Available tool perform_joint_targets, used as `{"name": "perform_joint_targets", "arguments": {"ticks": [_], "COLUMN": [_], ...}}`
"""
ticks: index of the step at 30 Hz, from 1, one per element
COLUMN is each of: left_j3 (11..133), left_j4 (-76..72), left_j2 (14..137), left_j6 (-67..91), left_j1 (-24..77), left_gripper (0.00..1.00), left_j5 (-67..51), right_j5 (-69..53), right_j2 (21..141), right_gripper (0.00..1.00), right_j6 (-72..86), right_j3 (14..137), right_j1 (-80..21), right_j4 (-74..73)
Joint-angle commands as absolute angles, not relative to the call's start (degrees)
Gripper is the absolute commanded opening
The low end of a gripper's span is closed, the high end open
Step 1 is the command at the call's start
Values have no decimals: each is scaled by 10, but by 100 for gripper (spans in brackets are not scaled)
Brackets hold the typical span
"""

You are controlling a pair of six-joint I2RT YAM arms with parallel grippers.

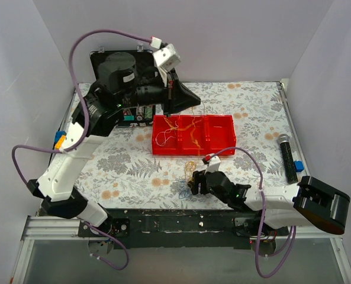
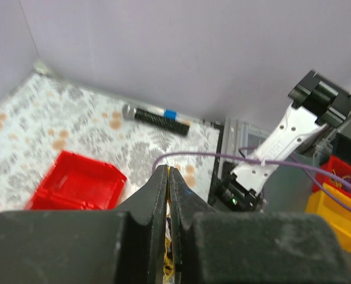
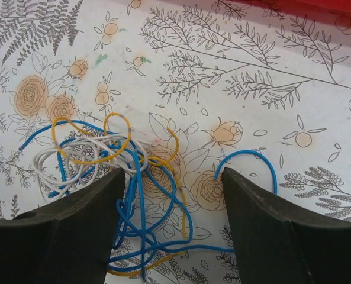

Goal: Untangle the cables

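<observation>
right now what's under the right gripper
Under the open right gripper, between its fingers, lie the cables, a blue, yellow and white tangle on the floral table cover. Each finger covers part of it, so loops beneath cannot be seen.

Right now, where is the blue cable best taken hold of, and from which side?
Grip the blue cable at its free loop on the right edge of the tangle, coming straight down from above with the right gripper. That loop lies flat on the cloth, apart from the white and yellow strands.
</observation>
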State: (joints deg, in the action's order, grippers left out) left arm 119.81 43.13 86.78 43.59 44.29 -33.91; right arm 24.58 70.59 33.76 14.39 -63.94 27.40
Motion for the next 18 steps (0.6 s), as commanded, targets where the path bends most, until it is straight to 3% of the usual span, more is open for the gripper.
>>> {"name": "perform_joint_targets", "arguments": {"ticks": [1,13,18], "left_j3": [1251,1221,1273], "left_j4": [373,273,189], "left_j2": [831,803,805], "left_j6": [416,393,357], "left_j1": [440,440,440], "left_gripper": [0,1,3], "left_j5": [-309,-273,-209], "right_j5": [270,282,268], "right_j2": [690,635,652], "right_gripper": [75,75,75], "right_j6": [361,350,373], "right_j3": [119,127,110], "right_j1": [-645,-649,-655], "right_j4": [236,178,190]}}
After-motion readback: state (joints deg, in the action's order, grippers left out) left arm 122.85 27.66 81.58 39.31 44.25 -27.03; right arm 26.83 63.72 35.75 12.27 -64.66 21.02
